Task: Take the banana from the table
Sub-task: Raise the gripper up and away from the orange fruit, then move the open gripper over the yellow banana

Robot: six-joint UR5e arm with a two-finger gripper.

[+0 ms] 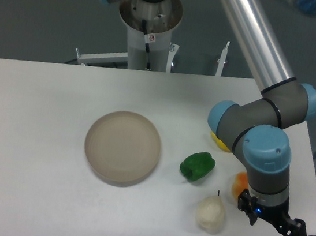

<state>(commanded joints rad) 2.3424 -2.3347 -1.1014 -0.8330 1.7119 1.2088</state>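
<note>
Gripper [272, 223]: nearest item, low at the table's [27, 136] front right corner; seen as a dark cluster under the wrist; fingers spread apart, so released; nothing visibly held. Pear [210, 213]: pale, whitish, just left of the gripper, stem up. Orange fruit [239, 184]: mostly hidden behind the wrist (only a left sliver shows). Green pepper [197, 165]: farther back, left of the arm. Plate [123, 146]: round, beige, mid-table. Banana [219, 141]: largely concealed behind the blue elbow joint; only a yellow edge visible; lies on the table beyond the gripper, behind pepper and orange fruit, apart from the tool. Robot base [149, 29]: beyond far edge, top cropped.
</note>
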